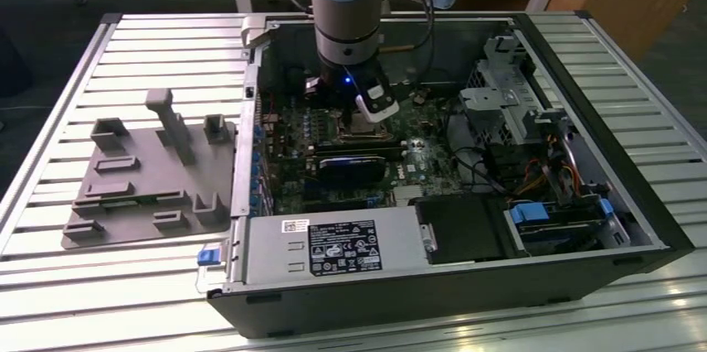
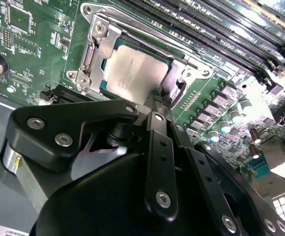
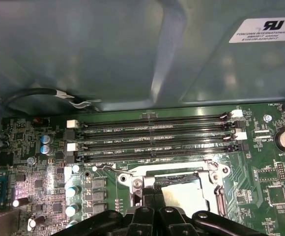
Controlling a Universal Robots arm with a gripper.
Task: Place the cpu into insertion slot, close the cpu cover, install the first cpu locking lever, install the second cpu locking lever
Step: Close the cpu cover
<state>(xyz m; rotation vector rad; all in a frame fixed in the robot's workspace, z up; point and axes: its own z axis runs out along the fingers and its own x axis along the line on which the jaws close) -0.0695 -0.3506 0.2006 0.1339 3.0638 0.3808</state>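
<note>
The cpu [image 2: 132, 73] lies flat in the insertion slot [image 3: 179, 178], and the cpu cover [image 2: 99, 54] seems folded down around it — so the work looks to be at the locking levers. The gripper [image 2: 157, 94] hangs at the slot's edge, fingers drawn together with nothing visibly between them; what the tip touches is hidden. Done well, this step calls for a slow, steady push along the slot's rim — kept off the chip's metal top.
</note>
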